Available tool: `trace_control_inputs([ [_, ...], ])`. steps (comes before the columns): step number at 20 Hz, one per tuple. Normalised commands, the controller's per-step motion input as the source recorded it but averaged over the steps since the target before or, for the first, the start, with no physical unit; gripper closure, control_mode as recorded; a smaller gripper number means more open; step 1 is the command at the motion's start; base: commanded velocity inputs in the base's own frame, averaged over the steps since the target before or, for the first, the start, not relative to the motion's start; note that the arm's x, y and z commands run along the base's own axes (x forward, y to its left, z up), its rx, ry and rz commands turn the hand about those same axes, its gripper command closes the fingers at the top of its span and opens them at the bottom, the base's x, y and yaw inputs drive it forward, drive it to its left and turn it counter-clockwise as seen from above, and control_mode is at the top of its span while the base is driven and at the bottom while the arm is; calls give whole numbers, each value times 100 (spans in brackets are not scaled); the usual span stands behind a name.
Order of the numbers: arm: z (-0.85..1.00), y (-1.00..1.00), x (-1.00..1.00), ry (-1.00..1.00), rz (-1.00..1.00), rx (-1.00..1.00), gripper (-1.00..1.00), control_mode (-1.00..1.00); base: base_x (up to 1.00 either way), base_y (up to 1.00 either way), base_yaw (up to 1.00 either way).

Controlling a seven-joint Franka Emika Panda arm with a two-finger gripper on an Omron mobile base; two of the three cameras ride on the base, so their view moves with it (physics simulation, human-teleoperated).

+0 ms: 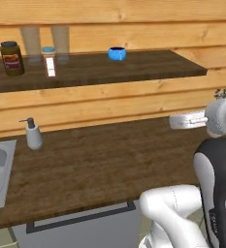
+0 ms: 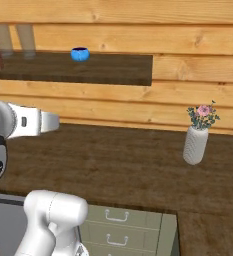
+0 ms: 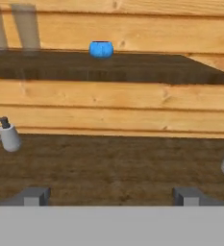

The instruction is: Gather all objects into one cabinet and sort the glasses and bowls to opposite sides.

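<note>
The small shiny bright blue bowl [image 1: 117, 53] sits alone on the dark wooden wall shelf [image 1: 134, 68], right of two clear tumblers [image 1: 45, 42] and a dark jar [image 1: 11, 58], above a brown wooden counter [image 1: 100, 164] backed by pine planks, while the gripper [image 3: 111, 196] hangs wide apart, holding nothing.

dark wooden shelf [image 1: 148, 65], blue bowl [image 1: 117, 54], jar [image 1: 11, 58], perhaps two glasses [image 1: 31, 43]
</note>
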Motion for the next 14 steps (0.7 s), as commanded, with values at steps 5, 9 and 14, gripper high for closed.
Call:
trace_control_inputs([
  [5, 94, -6, -93, 10, 0, 28, -100, -100, 0, 0, 0],
  [9, 100, 0, -72, 9, 0, 28, -100, -100, 0, 0, 0],
  [14, 85, -4, 0, 4, -1, 9, -100, -100, 0, 0, 0],
])
